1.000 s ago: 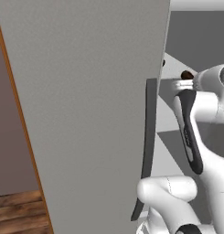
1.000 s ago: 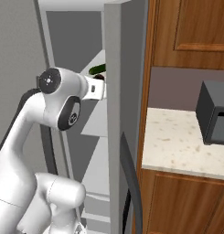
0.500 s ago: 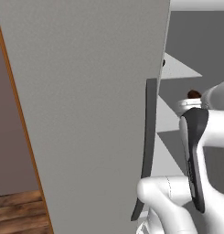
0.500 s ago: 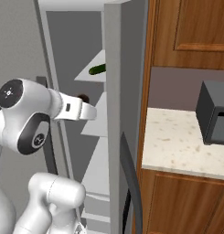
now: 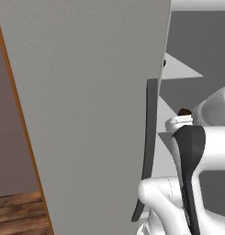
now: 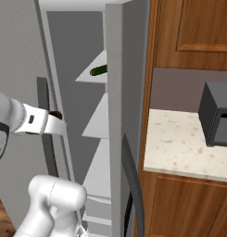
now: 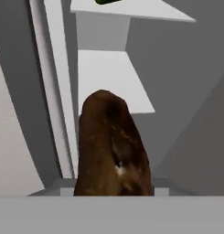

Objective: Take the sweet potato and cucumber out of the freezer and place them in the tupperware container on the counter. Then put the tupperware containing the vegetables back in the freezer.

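The sweet potato [image 7: 114,146] is dark brown with reddish bits. In the hand view it is big and close, and it stands up right where the gripper's fingertips would be. The fingertips are hidden behind it, but the gripper [image 6: 56,115] looks closed on the sweet potato. In the right base view only a small dark end of the sweet potato [image 6: 55,114] pokes out at the tip of the white hand. In the left base view a little brown bit [image 5: 184,111] shows just above the white hand.

The hand holds the sweet potato in front of the open freezer [image 6: 116,51], out past the white shelves [image 7: 111,77]. It is not touching a shelf.

The cucumber [image 6: 98,70] is green and lies on a high shelf inside the freezer, above the gripper and farther in. In the hand view a small green piece of the cucumber [image 7: 106,2] peeks in at the very top, on the upper shelf.

The freezer door [image 5: 86,114] is swung open and stands big and grey on the right. Its long dark handle [image 5: 148,147] runs down its edge.

To the right of the freezer is the counter [image 6: 179,143], beige with speckles. A dark microwave [image 6: 217,115] sits on it. Brown wooden cupboards [image 6: 193,28] are above the counter and below it.
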